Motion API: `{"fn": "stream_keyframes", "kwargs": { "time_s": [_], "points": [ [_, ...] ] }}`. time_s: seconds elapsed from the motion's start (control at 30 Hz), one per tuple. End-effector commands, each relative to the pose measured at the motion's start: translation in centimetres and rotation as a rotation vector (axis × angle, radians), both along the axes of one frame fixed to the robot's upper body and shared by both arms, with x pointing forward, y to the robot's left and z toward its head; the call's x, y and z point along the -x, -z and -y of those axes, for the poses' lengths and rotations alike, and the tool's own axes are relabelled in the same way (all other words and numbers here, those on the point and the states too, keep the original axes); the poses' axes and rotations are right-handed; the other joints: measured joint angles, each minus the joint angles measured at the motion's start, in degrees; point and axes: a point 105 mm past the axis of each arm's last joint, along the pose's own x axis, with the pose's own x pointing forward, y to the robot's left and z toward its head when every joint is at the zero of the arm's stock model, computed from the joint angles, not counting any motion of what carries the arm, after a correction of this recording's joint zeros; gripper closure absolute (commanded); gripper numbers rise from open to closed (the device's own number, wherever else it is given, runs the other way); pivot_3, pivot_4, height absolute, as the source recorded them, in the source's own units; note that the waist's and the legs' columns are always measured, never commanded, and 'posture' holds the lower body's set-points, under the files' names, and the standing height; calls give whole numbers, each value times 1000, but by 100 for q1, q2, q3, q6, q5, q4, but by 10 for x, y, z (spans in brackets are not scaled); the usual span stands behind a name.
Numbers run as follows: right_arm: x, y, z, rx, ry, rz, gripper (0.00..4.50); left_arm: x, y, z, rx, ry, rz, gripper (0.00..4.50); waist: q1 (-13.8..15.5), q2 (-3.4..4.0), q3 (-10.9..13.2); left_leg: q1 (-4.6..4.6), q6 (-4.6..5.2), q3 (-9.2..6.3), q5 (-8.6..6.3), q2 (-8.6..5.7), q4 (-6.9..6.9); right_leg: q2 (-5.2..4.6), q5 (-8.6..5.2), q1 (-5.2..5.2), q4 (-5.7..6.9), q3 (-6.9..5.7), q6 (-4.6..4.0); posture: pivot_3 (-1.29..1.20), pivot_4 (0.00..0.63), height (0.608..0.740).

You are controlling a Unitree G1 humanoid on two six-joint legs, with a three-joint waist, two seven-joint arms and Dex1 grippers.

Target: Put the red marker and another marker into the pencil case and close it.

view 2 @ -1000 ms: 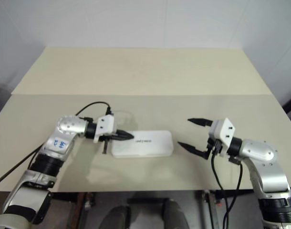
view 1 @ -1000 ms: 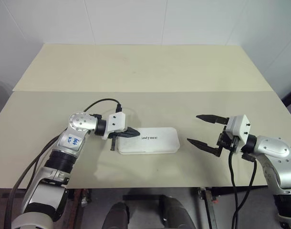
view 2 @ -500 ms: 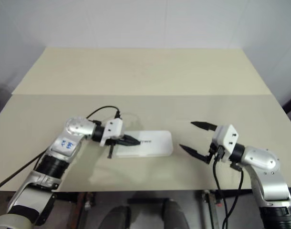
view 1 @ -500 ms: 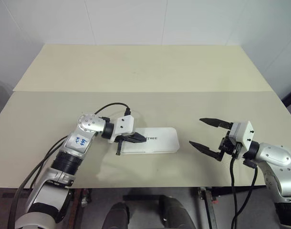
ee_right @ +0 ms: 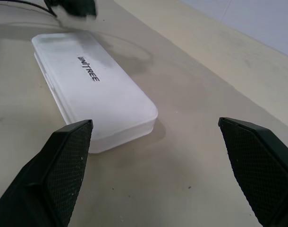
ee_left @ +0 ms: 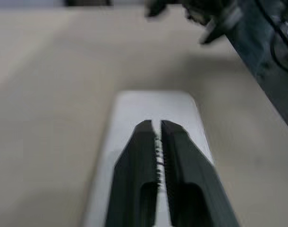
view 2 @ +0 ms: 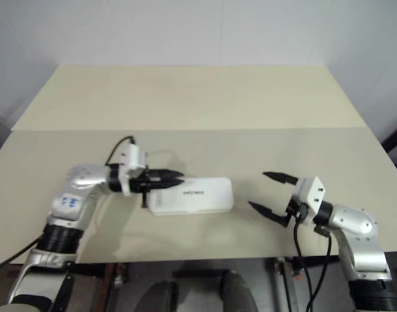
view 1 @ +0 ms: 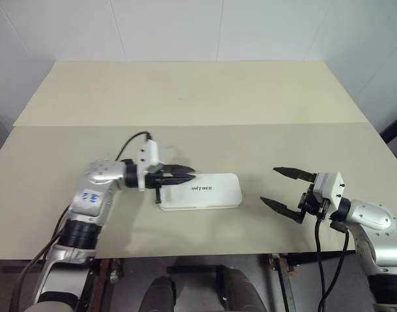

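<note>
The left gripper (view 1: 185, 173) sits left of centre in the head view, its two black fingers (ee_left: 174, 156) drawn close with only a thin slit between them and nothing in it. They hang over the near-left end of the pencil case (view 1: 200, 191); whether the tips touch the lid cannot be told. From the left wrist view the fingers point straight along the case, so gripper and case share one line.

The right gripper (view 1: 286, 190) is at the lower right of the head view, fingers spread wide and empty — one tip higher, one lower in the frame. It stands well apart from the case, aimed at the case's right end across bare table (view 1: 185, 97).

The case lies shut and flat just below the middle of the frame, lid up, its long axis running left to right, parallel to the table's near edge. The lettering is upright as seen from the head camera. The markers cannot be seen on the table, so they are probably inside and the task looks close to finished.

What matters for any further move: the case's length runs from one gripper toward the other, and the left arm is much the nearer — it is over the case, while the right would have to cross open table to reach the far end.
</note>
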Motion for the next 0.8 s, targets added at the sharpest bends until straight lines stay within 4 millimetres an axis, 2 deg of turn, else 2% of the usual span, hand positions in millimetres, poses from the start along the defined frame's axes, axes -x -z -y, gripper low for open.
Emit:
{"fn": "stream_keyframes", "kwargs": {
  "time_s": [0.03,0.23,0.3,0.5,0.8],
  "points": [
    [-1,-6,-5,0,-42,40,0,11,-16,-18,59,-47,39,2572,12,0,0,0,0,-2,0,0,0,0,-1,0,1,-1,-1,0,150,740],
    [-14,-20,-15,29,-121,62,0,30,-14,-46,79,-159,32,547,16,0,0,-3,-1,1,0,-3,3,-8,1,1,-5,0,1,0,150,740],
    [-18,-25,-20,35,-144,68,0,36,-13,-51,81,-179,22,26,17,0,1,-2,-1,0,-1,-2,1,-7,-1,0,-4,-2,-3,0,150,740],
    [-27,-44,-37,67,-230,78,0,45,-13,-58,82,-237,29,26,20,2,2,-4,-1,0,-1,-3,0,-10,-4,0,-8,-4,-10,0,150,740],
    [-34,-48,-41,76,-240,81,0,45,-15,-53,69,-248,54,26,26,2,2,-8,-3,-2,-2,-3,-5,-11,-3,-2,-11,-8,-6,0,150,740]
  ]
}}
